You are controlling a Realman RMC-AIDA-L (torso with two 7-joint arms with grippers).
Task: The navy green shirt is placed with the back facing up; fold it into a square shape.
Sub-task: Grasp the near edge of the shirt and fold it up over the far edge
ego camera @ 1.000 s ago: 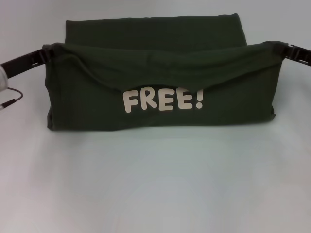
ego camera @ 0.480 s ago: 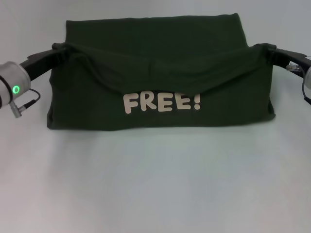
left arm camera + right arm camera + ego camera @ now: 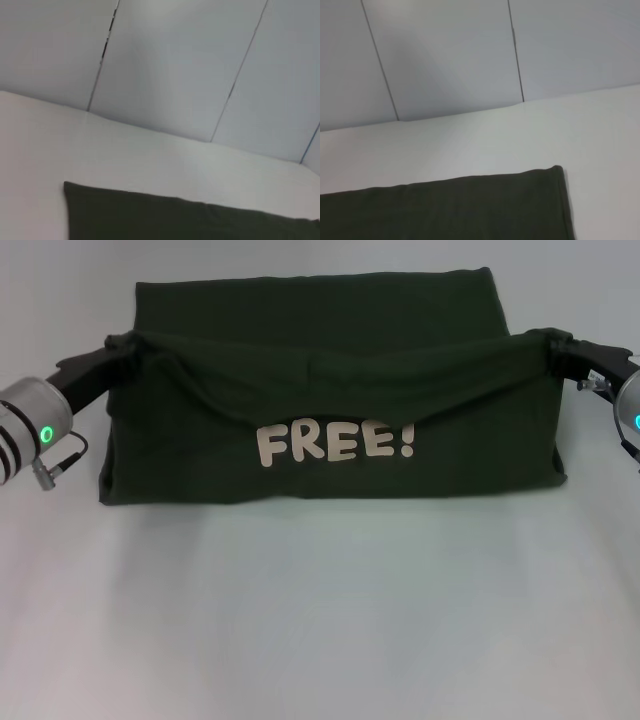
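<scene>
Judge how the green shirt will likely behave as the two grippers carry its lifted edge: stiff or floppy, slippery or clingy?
Probably floppy: the navy green shirt sags in the middle between the left gripper and right gripper. Likely light, since corner pinches hold it up. It seems unlikely to slide: the lower fold lies flat on the table.

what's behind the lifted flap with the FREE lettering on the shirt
Behind the flap, held up by the left claw and right claw, more of the navy green shirt lies flat on the table. Anything beneath is covered.
</scene>
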